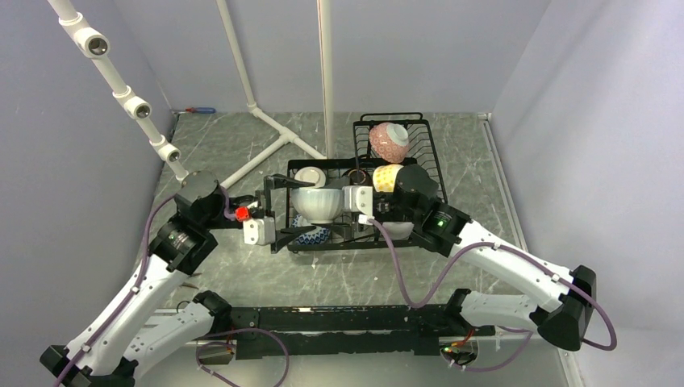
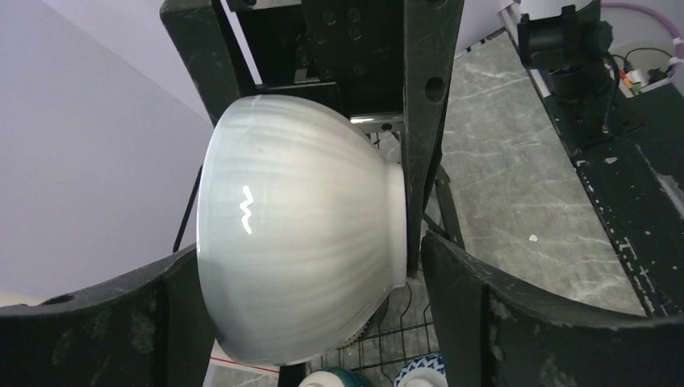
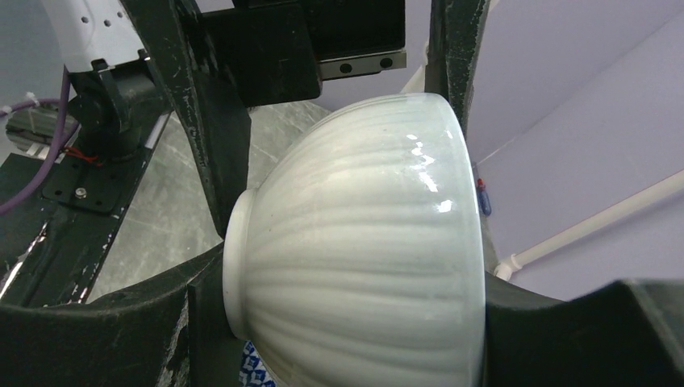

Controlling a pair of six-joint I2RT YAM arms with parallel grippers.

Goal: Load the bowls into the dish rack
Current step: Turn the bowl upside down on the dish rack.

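Observation:
A pale white ribbed bowl (image 1: 316, 201) hangs on its side over the black wire dish rack (image 1: 355, 244), between both grippers. My right gripper (image 3: 355, 274) is shut on it, one finger against the foot and the other against the rim. My left gripper (image 2: 310, 250) stands open around the same bowl (image 2: 298, 242), with a gap showing beside the foot. In the rack sit a pink-patterned bowl (image 1: 389, 141) in the raised basket, a yellow-dotted bowl (image 1: 387, 177), a white bowl (image 1: 310, 176) and a blue-patterned bowl (image 1: 310, 235). A teal bowl (image 2: 339, 377) shows below.
A white pipe frame (image 1: 274, 149) crosses the table behind and left of the rack, and one pipe rises just behind it. A small red-and-blue tool (image 1: 198, 110) lies at the back left corner. Purple walls close in on both sides.

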